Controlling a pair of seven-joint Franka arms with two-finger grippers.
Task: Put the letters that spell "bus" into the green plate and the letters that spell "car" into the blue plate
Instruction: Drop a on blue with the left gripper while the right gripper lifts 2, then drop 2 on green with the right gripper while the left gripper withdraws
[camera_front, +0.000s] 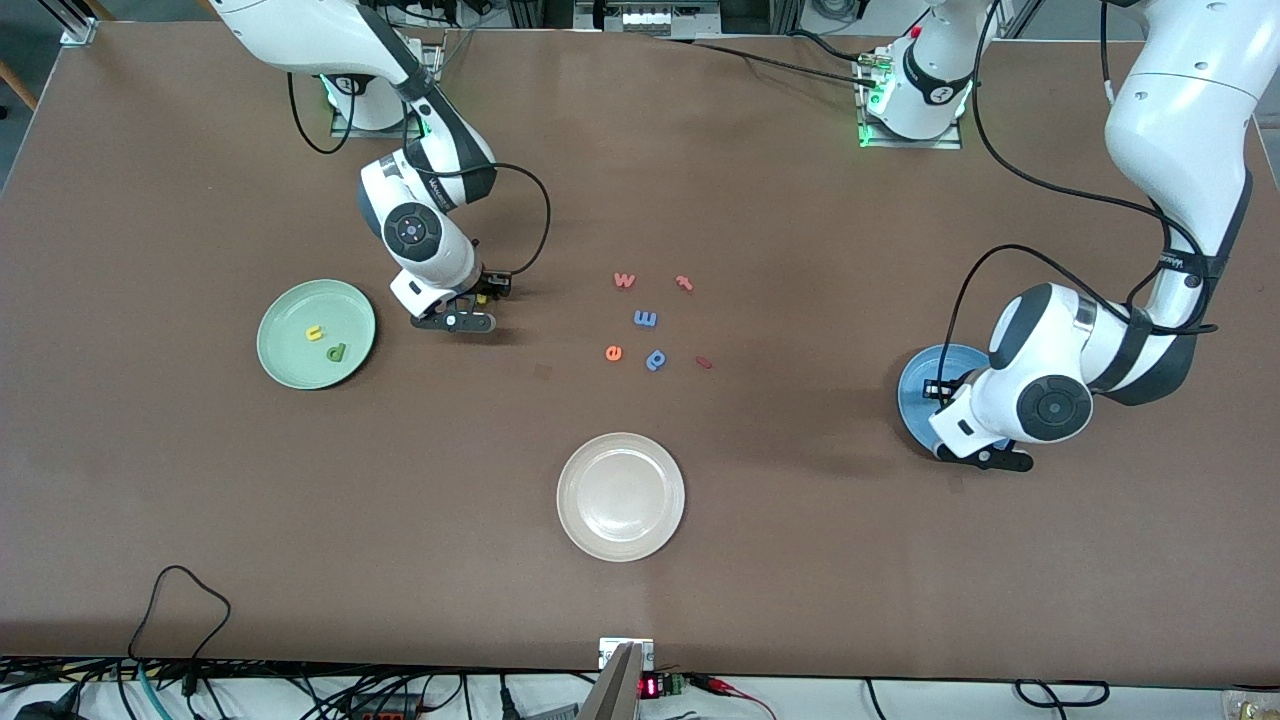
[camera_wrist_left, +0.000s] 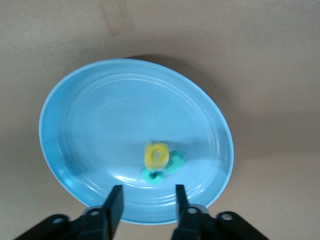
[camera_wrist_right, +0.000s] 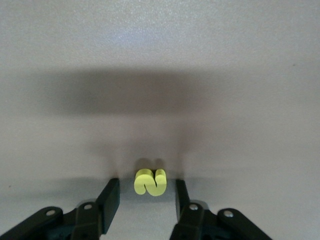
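Here we see the right gripper (camera_wrist_right: 145, 197) low over the table beside the green plate (camera_front: 280, 355), fingers apart around the yellow s (camera_wrist_right: 150, 182) without touching it. The left gripper (camera_wrist_left: 146, 202) hangs open over the blue plate (camera_wrist_left: 90, 125), where the yellow a (camera_wrist_left: 156, 154) and two teal letters (camera_wrist_left: 162, 170) lie.

plates: three — green plate (camera_front: 316, 333), blue plate (camera_front: 925, 375), cream plate (camera_front: 620, 496) | letters in green plate: two — yellow u (camera_front: 314, 333), dark green b (camera_front: 336, 352) | letters in blue plate: three — yellow a (camera_wrist_left: 156, 154), two teal letters (camera_wrist_left: 163, 169) | loose letters mid-table: six (camera_front: 645, 318) | yellow s (camera_wrist_right: 150, 182): one | arms: two
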